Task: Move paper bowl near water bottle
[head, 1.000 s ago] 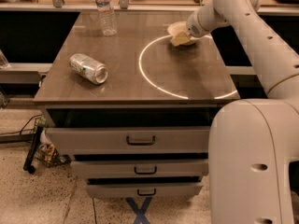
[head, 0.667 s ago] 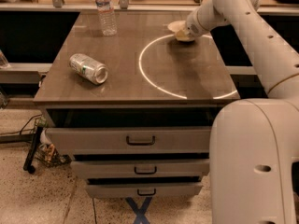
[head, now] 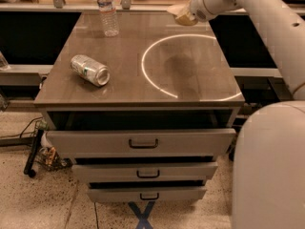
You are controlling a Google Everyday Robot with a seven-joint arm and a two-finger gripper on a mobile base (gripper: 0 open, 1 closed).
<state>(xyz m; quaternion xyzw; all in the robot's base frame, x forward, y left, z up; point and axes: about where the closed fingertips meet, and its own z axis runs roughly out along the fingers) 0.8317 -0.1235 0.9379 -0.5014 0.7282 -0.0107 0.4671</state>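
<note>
One paper bowl (head: pixel 177 9) to talk about: small, cream-white, shallow, with a wide rim. It's tilted, so you mostly see its pale side and a darker tan patch underneath.

Closest to the camera is a blue X (head: pixel 143 213) taped on the speckled floor. Above that are three grey drawers (head: pixel 143 144) with dark handles, all pulled out a bit. Some cables (head: pixel 33 147) sit at the lower left, and the robot's big white body (head: pixel 271 166) fills the lower right. The tabletop (head: pixel 124 85) is brown and glossy, with a bright ring of light (head: pixel 157 82) on its right half. A silver can (head: pixel 90 70) lies on its side at the left. Farther back, in the upper left of the table, the water bottle (head: pixel 108 12) stands upright, clear with a pale label. Behind the table it's a light wooden bench with things on it.

The gripper (head: pixel 187 17) is at the top of the frame, right of centre, over the table's far edge on the end of the white arm (head: pixel 248 4). It's pinched onto the bowl, which sticks out to its left. The bowl and the bottle are well apart.
</note>
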